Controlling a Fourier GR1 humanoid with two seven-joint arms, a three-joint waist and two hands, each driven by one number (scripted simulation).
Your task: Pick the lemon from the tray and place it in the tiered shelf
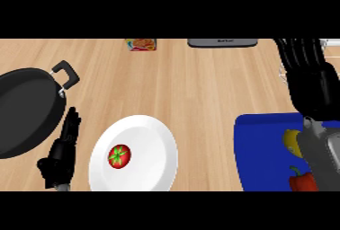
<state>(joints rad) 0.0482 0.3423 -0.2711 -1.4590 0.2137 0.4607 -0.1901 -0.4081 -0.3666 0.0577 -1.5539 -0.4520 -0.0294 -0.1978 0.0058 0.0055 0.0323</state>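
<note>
Two hazards: the blue tray [259,152] runs off your view's right edge, and your right hand [309,76], open and empty, hangs beyond it, its forearm [322,155] hiding part of the lemon [290,140] on the tray; reaching down blind, you could catch the red pepper [302,180] instead.

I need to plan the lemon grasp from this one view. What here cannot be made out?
Head view only:
Lemon: its right side hidden by the right forearm.
Red pepper: partly behind that forearm, cut by the lower edge.
Blue tray: right part covered by the forearm.
Tiered shelf: not identifiable; right hand blocks the top right corner.
Box: cut by the top edge, label too small.
</note>
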